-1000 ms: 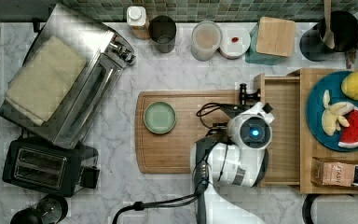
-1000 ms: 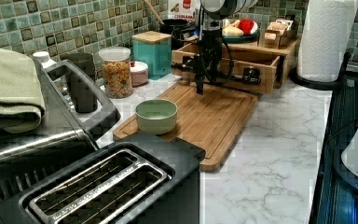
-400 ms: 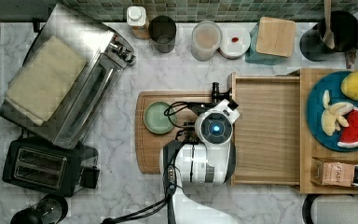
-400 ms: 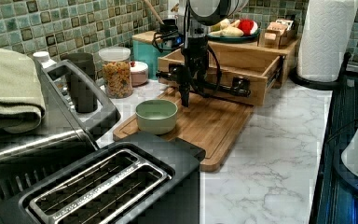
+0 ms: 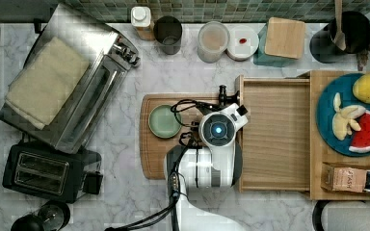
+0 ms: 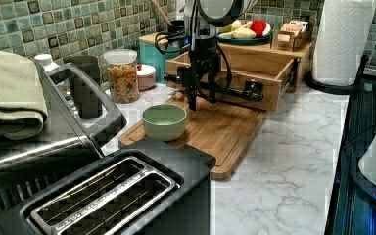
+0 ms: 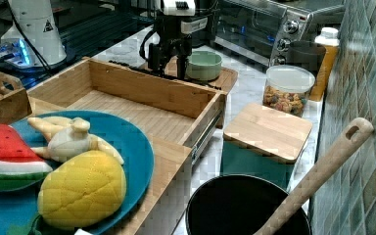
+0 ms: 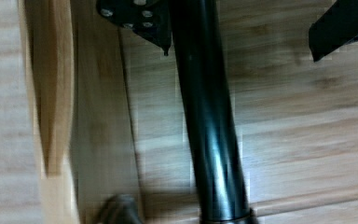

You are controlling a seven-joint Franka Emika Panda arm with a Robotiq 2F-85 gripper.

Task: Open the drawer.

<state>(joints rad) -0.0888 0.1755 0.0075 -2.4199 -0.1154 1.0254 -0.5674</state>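
We see the wide light-wood drawer pulled out over the darker wooden cutting board, its long dark metal bar handle running near-to-far. The black gripper's fingers stand apart, straddling it.

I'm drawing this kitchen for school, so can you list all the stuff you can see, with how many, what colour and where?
drawer: 1, light wood, pulled out over the cutting board
handle: 1, dark metal bar, on the drawer's front
cutting board: 1, brown wood, counter middle
bowl: 1, pale green, on the cutting board
plate: 1, blue, holding toy fruit, on the wooden unit
toaster oven: 1, silver, the top view's left
cloth: 1, beige, on the toaster oven
toaster: 1, black, below the oven in the top view
lidded box: 1, teal with wooden lid, by the tiles
paper towel roll: 1, white, the left view's right
gripper: 1, black, at the handle
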